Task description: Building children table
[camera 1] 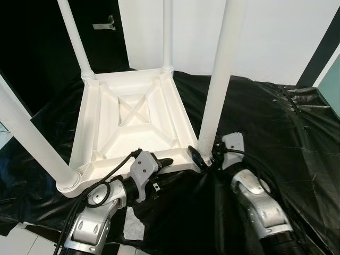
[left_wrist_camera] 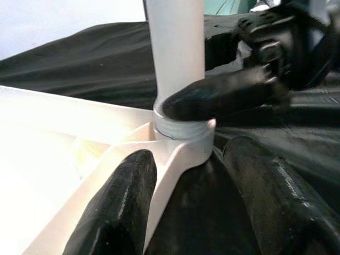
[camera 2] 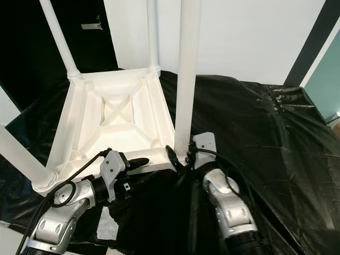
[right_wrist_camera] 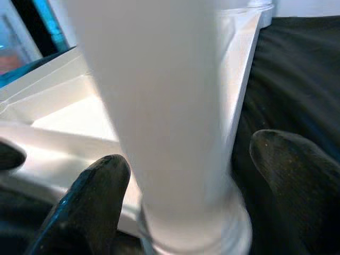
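Observation:
A white children's table [camera 1: 127, 133] lies upside down on a black plastic sheet [camera 1: 265, 122], with its legs pointing up. My right gripper [camera 1: 204, 156] is open around the near right leg [camera 1: 218, 79] just above its base; in the right wrist view its fingers [right_wrist_camera: 95, 196] sit on both sides of that leg [right_wrist_camera: 170, 106]. Screw thread [left_wrist_camera: 183, 130] shows where the leg meets the corner socket. My left gripper [camera 1: 171, 161] is open and straddles the table's near rim [left_wrist_camera: 159, 202] beside that corner, one finger [left_wrist_camera: 117, 207] inside the rim and one outside.
Three other white legs stand at the far corners [camera 1: 77, 37] and the near left corner [camera 1: 32, 138]. A white wall [camera 1: 276, 37] rises behind, and a dark doorway [camera 1: 37, 48] is at the left. Pale floor [camera 1: 21, 241] shows beyond the sheet's near edge.

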`<state>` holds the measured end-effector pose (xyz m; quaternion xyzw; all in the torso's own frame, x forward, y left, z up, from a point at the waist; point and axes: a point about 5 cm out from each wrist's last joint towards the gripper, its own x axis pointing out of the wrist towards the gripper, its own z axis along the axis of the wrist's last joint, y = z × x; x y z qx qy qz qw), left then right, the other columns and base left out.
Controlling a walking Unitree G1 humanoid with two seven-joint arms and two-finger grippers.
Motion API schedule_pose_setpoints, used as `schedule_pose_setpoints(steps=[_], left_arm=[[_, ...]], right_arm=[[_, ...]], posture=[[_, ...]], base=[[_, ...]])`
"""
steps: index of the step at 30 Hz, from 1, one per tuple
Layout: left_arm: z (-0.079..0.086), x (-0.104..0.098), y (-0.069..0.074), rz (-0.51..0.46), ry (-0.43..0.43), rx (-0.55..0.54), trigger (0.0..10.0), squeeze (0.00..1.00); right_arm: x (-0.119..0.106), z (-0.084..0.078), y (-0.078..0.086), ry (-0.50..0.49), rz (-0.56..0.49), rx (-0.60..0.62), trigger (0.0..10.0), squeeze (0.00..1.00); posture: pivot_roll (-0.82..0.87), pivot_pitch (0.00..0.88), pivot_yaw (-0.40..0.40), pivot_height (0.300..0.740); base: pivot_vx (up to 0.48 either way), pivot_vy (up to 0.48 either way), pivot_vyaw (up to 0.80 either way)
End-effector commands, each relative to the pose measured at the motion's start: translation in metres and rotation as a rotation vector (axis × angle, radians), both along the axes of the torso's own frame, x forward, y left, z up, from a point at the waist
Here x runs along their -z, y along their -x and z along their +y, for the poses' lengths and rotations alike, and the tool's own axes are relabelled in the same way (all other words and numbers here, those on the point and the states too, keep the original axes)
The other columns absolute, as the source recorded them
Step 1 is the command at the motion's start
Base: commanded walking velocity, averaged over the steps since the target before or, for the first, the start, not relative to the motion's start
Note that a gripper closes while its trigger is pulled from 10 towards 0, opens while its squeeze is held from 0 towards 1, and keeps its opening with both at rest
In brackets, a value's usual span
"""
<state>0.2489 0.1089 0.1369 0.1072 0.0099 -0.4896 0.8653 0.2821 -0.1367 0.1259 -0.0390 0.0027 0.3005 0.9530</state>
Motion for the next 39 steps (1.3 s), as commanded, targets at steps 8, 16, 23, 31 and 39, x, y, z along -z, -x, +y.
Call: schedule_pose_setpoints(steps=[8,16,23,31,39], left_arm=[[0.001,0.001,-0.008,-0.012,-0.019,-0.016,10.0,0.0],[0.001,-0.004,-0.015,-0.034,-0.016,-0.019,10.0,0.0],[-0.001,-0.004,-0.017,-0.043,-0.014,-0.01,10.0,0.0],[-0.001,-0.001,-0.014,-0.042,-0.014,-0.019,10.0,0.0],[-0.002,0.004,-0.006,-0.018,-0.013,-0.013,10.0,0.0]], right_arm=[[-0.009,-0.013,-0.02,0.129,0.0,-0.244,10.0,0.0],[-0.013,-0.002,-0.033,0.205,0.005,-0.398,10.0,0.0],[-0.012,0.01,-0.043,0.235,-0.007,-0.475,0.0,0.0],[-0.006,0.005,-0.039,0.2,0.014,-0.457,0.0,0.0],[0.01,0.016,-0.031,0.161,0.031,-0.224,10.0,0.0]], posture=[[-0.03,0.0,-0.005,0.74],[-0.03,0.0,0.002,0.74],[-0.02,0.0,-0.01,0.74],[-0.01,0.0,-0.027,0.74],[0.0,0.0,-0.033,0.74]], base=[[0.0,0.0,0.0],[0.0,0.0,0.0],[0.0,0.0,0.0],[0.0,0.0,0.0],[0.0,0.0,0.0]])
